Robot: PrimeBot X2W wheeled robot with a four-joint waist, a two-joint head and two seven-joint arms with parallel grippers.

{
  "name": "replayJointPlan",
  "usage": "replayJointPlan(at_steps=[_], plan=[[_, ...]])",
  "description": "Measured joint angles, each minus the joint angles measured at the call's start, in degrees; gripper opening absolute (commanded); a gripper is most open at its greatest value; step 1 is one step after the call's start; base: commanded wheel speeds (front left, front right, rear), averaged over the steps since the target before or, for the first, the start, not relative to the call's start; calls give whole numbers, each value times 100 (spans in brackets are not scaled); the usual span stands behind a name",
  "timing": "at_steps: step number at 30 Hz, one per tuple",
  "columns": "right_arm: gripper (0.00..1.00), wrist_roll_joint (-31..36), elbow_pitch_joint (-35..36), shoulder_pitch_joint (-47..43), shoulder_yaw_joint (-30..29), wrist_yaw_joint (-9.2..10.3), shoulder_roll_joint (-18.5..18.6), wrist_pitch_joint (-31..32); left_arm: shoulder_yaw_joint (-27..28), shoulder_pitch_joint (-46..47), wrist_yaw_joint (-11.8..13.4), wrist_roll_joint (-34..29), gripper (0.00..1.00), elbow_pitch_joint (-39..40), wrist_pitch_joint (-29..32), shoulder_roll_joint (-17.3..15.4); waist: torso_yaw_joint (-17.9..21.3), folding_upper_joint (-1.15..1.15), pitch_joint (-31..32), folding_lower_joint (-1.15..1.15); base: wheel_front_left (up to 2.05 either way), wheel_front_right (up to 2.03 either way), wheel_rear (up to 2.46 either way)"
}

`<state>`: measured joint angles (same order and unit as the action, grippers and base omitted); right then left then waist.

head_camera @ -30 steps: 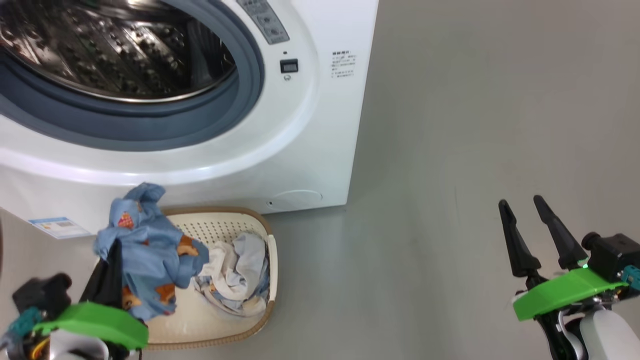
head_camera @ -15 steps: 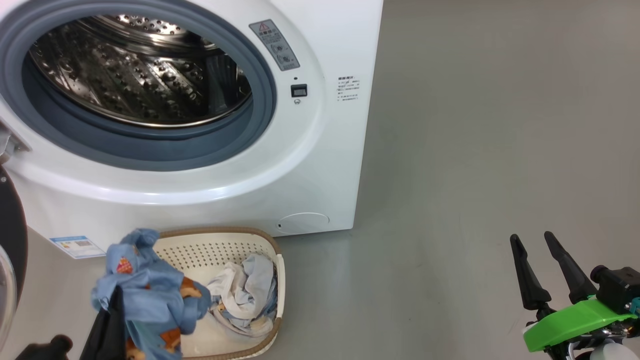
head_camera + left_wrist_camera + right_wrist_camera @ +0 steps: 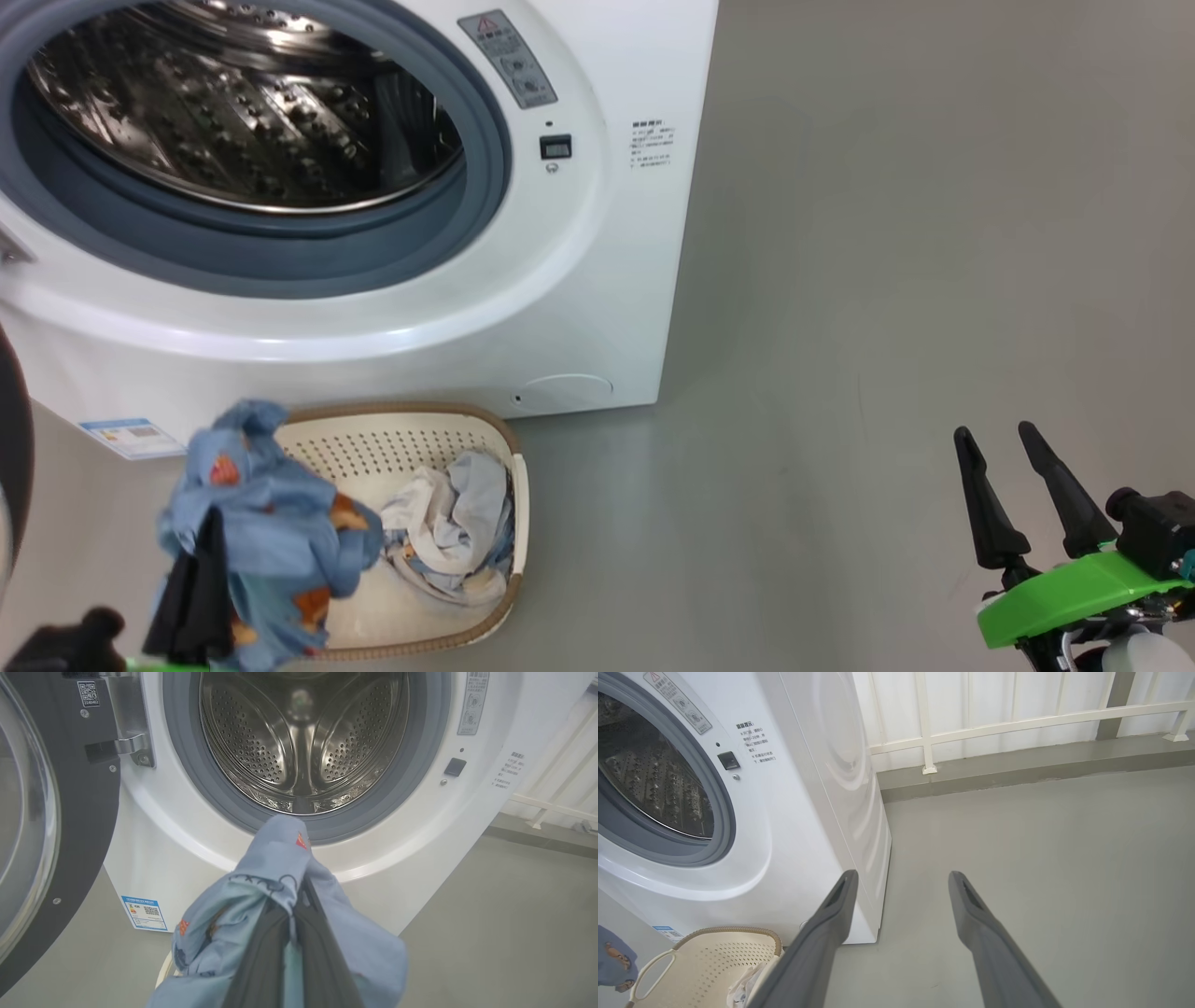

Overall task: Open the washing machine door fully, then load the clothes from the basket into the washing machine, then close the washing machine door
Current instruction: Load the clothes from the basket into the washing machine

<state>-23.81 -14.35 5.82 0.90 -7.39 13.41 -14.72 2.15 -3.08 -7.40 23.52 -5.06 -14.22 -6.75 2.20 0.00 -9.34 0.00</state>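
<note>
The washing machine (image 3: pixel 579 280) stands with its steel drum (image 3: pixel 303 742) exposed. The washing machine door (image 3: pixel 88 826) is swung out to the left, its black rim (image 3: pixel 11 439) at the head view's edge. My left gripper (image 3: pixel 207 551) is shut on a blue bear-print garment (image 3: pixel 266 523), held above the left end of the basket (image 3: pixel 509 560). In the left wrist view the garment (image 3: pixel 275 868) drapes over the fingers (image 3: pixel 322 961), just below the drum opening. A white and pale blue garment (image 3: pixel 448 523) lies in the basket. My right gripper (image 3: pixel 999 443) is open over bare floor.
Grey floor (image 3: pixel 887 280) stretches to the right of the machine. A white railing (image 3: pixel 1017 723) and a low kerb run behind it. The basket (image 3: pixel 733 933) sits tight against the machine's front, below a round white cap (image 3: pixel 565 387).
The head view has tilted up and then slightly down. The left gripper, still shut on the blue garment, sits lower in that view. The right gripper stays open.
</note>
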Motion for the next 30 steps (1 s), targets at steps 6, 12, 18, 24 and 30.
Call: replayJointPlan(at_steps=[6, 12, 18, 24, 30], plan=[[100, 0, 38, 133, 1, 0, -74, 0, -5, 572, 0, 44, 0, 4, 0, -69, 32, 0, -227, 0, 0, 0, 0], [100, 8, 73, 403, 26, 0, -129, 0, -63, 1587, 0, 45, 0, -29, -1, -288, 89, 0, -555, 0, 0, 0, 0], [100, 9, 99, 646, 107, -1, -227, 0, -60, 2767, 0, 211, 0, -479, -42, -467, 206, 0, -882, 0, 0, 0, 0], [100, 9, 141, 914, 214, 0, -359, 0, -163, 3930, 0, 339, 0, -1303, -43, -731, 385, 0, -1210, 0, 0, 0, 0], [100, 9, 152, 1126, 361, 0, -509, 0, -371, 4983, 0, 354, 0, -2548, -45, -1018, 604, 0, -1548, 0, 0, 0, 0]])
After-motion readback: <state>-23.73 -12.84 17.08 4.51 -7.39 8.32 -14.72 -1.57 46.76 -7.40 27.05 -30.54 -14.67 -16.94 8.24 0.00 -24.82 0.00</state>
